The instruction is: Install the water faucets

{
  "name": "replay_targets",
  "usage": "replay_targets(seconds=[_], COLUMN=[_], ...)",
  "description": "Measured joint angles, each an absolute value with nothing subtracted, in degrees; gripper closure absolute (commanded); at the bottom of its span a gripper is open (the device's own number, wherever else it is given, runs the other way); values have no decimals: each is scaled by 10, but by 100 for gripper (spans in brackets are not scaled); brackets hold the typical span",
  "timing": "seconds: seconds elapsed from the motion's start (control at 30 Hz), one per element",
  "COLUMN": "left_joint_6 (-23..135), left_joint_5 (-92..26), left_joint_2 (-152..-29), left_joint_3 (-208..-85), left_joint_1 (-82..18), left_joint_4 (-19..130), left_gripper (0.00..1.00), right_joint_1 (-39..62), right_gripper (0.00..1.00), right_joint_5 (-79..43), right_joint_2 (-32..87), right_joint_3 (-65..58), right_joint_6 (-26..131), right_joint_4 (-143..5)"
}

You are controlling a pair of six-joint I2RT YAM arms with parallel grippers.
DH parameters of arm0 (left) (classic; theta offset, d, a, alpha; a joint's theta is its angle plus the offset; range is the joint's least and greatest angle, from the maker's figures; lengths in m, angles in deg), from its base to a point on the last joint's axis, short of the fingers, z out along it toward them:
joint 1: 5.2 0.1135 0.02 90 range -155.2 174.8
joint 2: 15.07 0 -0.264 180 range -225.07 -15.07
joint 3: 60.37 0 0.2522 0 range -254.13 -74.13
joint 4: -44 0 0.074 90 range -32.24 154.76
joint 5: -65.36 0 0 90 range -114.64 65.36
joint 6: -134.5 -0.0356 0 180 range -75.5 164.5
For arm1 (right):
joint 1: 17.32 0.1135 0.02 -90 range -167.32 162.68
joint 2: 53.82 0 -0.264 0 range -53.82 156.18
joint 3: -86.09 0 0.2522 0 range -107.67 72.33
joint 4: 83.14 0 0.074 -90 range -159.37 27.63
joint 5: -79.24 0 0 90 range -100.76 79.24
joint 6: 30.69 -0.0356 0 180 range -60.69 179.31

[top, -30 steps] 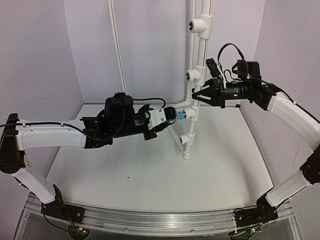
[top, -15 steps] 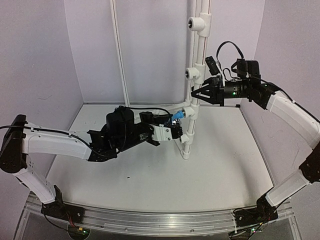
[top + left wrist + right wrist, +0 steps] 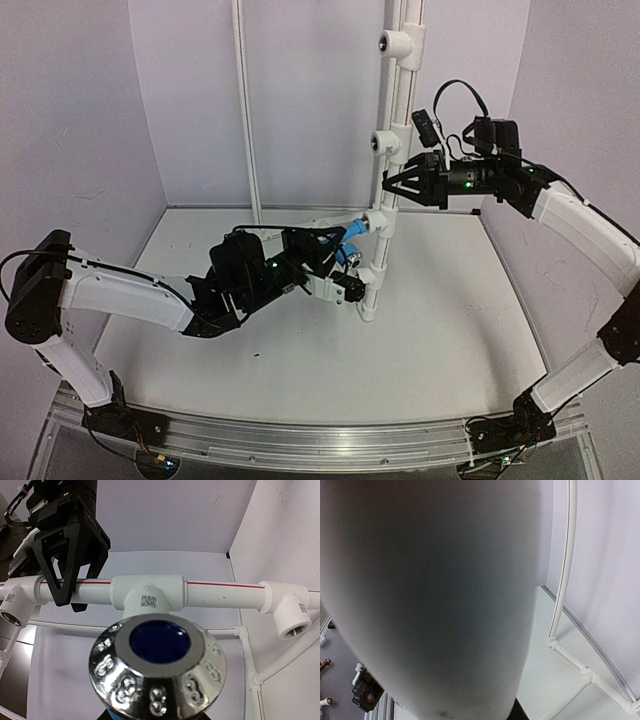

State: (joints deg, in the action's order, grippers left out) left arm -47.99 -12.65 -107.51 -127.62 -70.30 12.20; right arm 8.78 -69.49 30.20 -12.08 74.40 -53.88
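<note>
Bright-blue and chrome L-shaped tap: at a tee socket of the white upright pipe, clamped in left gripper. The left wrist has rolled lower, so threading is likely under way. Right gripper: closed on pipe, unchanged.

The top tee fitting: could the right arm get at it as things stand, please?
Probably, but not yet: the right gripper is shut on the pipe lower down; the space beside the pipe up to the top tee fitting looks free.
</note>
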Motion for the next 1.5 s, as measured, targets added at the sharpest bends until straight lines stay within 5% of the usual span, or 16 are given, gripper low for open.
replay_targets(seconds=[0.43, 0.93, 1.17, 1.5], left_joint_6=[-387, 286, 610, 856], left_joint_5=[-144, -237, -352, -562], left_joint_2=[-1026, -906, -875, -916], left_joint_3=[-1269, -1269, -1238, -1260], left_joint_1=[-702, -665, -578, -534], left_joint_4=[195, 465, 428, 366], left_gripper=[100, 100, 100, 100], right_joint_1=[94, 118, 118, 118], right_gripper=[100, 100, 100, 100], right_joint_5=[-715, -743, -744, -749], right_joint_2=[309, 325, 327, 328], right_joint_3=[-130, -145, -147, -147], right_joint_6=[746, 754, 759, 777], right_joint_4=[-532, -517, -515, -508])
